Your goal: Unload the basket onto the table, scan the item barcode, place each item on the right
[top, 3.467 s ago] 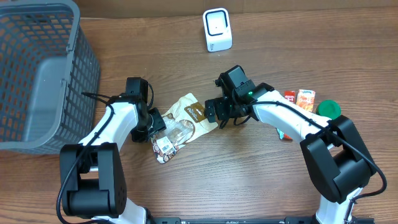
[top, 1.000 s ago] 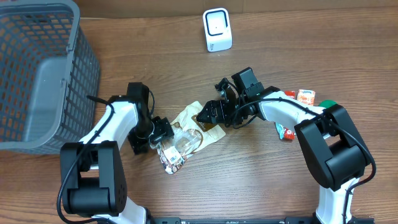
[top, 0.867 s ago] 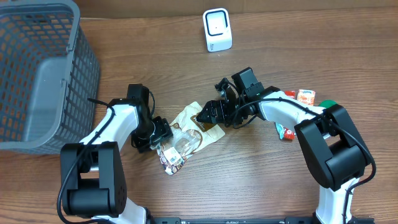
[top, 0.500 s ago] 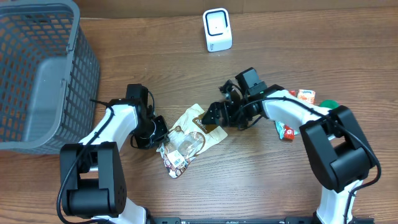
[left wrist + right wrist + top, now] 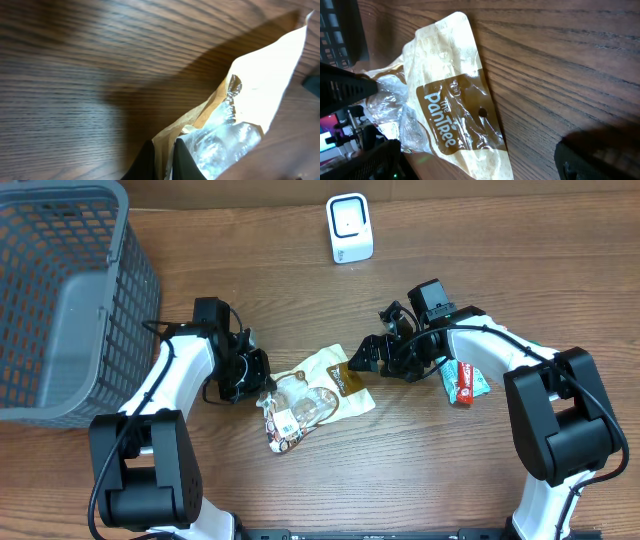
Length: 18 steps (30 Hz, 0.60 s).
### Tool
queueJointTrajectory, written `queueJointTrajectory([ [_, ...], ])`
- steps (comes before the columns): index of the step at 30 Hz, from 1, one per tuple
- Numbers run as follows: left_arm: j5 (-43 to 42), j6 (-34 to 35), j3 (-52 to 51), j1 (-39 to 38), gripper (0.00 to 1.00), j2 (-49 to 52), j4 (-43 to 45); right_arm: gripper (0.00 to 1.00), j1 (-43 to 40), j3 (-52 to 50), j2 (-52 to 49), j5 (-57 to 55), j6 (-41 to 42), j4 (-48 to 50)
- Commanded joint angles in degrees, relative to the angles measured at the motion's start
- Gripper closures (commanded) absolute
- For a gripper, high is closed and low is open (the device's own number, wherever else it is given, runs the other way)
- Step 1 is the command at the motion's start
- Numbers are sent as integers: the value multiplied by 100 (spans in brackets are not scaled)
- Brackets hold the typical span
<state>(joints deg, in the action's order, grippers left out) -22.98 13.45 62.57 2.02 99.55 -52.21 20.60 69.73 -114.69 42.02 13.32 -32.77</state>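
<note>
The brown wooden tabletop (image 5: pixel 400 470) carries a grey plastic mesh basket (image 5: pixel 60 310) at its left. At mid-table lies a cream-and-brown crinkly snack bag (image 5: pixel 310 395). The left hand (image 5: pixel 262 387) is clamped on its edge, and the right hand (image 5: pixel 375 340) gapes wide just beside it.

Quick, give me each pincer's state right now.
Left pincer: shut on the edge of the tan and clear plastic snack bag.
Right pincer: open, holding nothing.
</note>
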Motion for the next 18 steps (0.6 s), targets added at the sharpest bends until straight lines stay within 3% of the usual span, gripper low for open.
queueJointTrajectory([
  [1, -444, -297, 214, 37, 96, 42, -35, 0, -22, -107, 26, -81, -162, -59],
  [10, -800, -317, 343, 138, 96, 42, -33, 0, -28, -109, 26, 415, -487, -184],
  [11, -645, -317, 339, 138, 87, 44, -68, 0, -28, -109, 26, 415, -487, -181],
  [13, -334, -297, 319, 111, 41, 44, -164, 0, -26, -109, 26, 415, -487, -173],
  [16, 188, -293, 315, 48, 4, 46, -315, 0, -26, -109, 26, 409, -487, -155],
  [18, 507, -190, 315, 28, 1, 46, -420, 0, -26, -109, 26, 393, -485, -136],
])
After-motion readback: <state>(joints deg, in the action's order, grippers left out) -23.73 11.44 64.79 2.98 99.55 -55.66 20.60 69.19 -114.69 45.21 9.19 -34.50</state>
